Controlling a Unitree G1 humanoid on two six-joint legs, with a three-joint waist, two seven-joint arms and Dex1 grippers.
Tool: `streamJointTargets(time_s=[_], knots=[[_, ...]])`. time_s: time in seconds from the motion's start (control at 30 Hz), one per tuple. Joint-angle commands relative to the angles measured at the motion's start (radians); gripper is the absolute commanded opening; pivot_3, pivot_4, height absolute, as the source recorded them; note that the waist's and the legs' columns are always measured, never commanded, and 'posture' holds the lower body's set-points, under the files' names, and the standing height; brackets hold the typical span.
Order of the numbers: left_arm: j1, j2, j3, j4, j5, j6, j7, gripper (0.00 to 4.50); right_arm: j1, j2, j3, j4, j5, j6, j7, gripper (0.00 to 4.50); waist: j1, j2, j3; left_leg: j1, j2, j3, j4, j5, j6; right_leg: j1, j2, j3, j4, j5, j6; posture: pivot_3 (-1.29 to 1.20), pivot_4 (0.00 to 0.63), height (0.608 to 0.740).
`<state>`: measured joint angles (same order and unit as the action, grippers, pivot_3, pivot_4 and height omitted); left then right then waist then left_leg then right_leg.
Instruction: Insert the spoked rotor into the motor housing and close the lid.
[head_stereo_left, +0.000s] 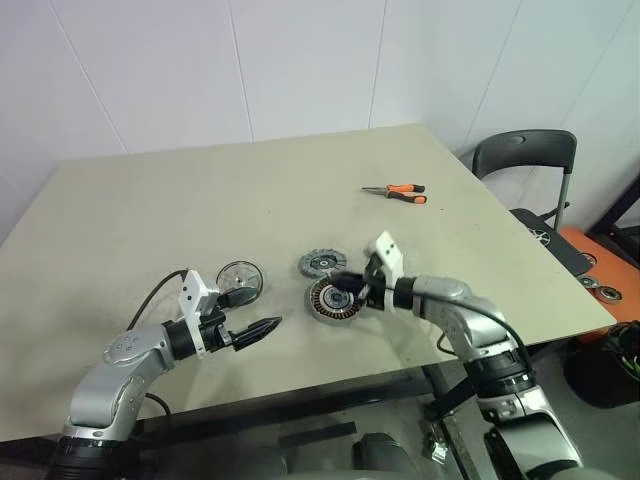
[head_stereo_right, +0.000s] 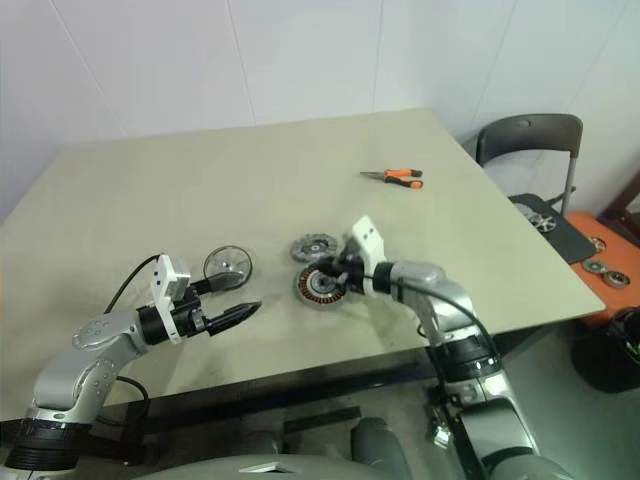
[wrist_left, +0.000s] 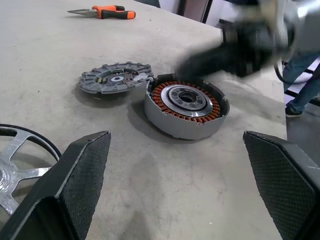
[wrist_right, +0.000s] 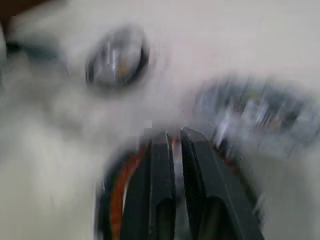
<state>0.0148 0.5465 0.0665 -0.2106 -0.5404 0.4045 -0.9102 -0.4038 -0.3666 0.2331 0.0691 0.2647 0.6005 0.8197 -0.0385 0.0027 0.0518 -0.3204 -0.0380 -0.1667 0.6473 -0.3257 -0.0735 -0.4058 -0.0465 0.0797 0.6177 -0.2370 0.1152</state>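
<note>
A beige table carries the parts. The housing sits near the front edge, copper windings up, a silver hub in its middle. The lid lies flat just behind it, almost touching. The rotor lies flat to the left of both, apart from them. Orange-handled pliers rest farther back on the right. The right gripper is over the housing's rim, its 2 fingers pressed nearly together, holding nothing. The left gripper hangs in front of the rotor, fingers spread wide and empty.
</note>
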Motion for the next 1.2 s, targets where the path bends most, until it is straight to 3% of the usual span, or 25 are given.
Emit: streamJointTargets(time_s=[0.03, 0.2, 0.5, 0.77, 1.03, 1.2], knots=[[-0.012, 0.002, 0.023, -0.013, -0.005, -0.018, 0.004, 4.5, 0.006, -0.019, 0.068, 0.01, -0.082, -0.076, 0.0, 0.38, -0.006, 0.0, -0.001, 0.001, 0.0, 0.0, 0.0, 0.0, 0.0, 0.0, 0.0, 0.0, 0.0, 0.0, 0.0, 0.0, 0.0, 0.74], [-0.009, 0.004, 0.025, -0.015, -0.006, -0.015, 0.005, 4.5, 0.0, -0.002, 0.027, 0.017, -0.06, -0.087, -0.002, 0.38, -0.004, -0.001, -0.001, 0.002, 0.0, 0.0, 0.001, 0.0, 0.0, 0.002, 0.0, 0.0, 0.002, 0.0, 0.0, 0.0, 0.0, 0.74], [-0.003, -0.001, 0.02, -0.015, -0.002, -0.024, 0.007, 4.5, -0.081, 0.079, -0.149, -0.025, 0.157, 0.099, -0.021, 0.38, -0.003, 0.0, -0.001, 0.001, 0.0, 0.0, 0.0, 0.0, 0.0, 0.0, 0.0, 0.0, 0.002, 0.0, 0.0, 0.0, 0.0, 0.74], [-0.01, -0.001, 0.018, -0.003, 0.004, -0.031, 0.003, 4.5, -0.028, 0.0, 0.044, 0.014, -0.053, -0.069, -0.008, 0.38, 0.0, 0.0, -0.001, 0.0, 0.0, 0.0, 0.0, 0.0, 0.0, 0.0, 0.0, 0.0, 0.0, 0.0, 0.0, 0.0, 0.0, 0.74], [-0.013, 0.003, 0.023, 0.001, 0.004, -0.029, 0.003, 4.5, -0.012, 0.002, 0.032, 0.01, -0.059, -0.079, -0.01, 0.38, -0.003, 0.0, -0.001, 0.001, 0.0, 0.0, 0.001, 0.0, 0.0, 0.001, 0.0, 0.0, 0.001, 0.0, 0.0, 0.0, 0.0, 0.74], [-0.009, 0.001, 0.019, -0.006, 0.005, -0.031, 0.002, 4.5, -0.062, 0.098, -0.139, -0.016, 0.14, 0.065, -0.042, 0.38, -0.004, 0.0, -0.001, 0.001, 0.0, 0.0, 0.001, 0.0, 0.0, 0.0, 0.0, 0.0, 0.001, 0.0, 0.0, 0.0, 0.0, 0.74]])
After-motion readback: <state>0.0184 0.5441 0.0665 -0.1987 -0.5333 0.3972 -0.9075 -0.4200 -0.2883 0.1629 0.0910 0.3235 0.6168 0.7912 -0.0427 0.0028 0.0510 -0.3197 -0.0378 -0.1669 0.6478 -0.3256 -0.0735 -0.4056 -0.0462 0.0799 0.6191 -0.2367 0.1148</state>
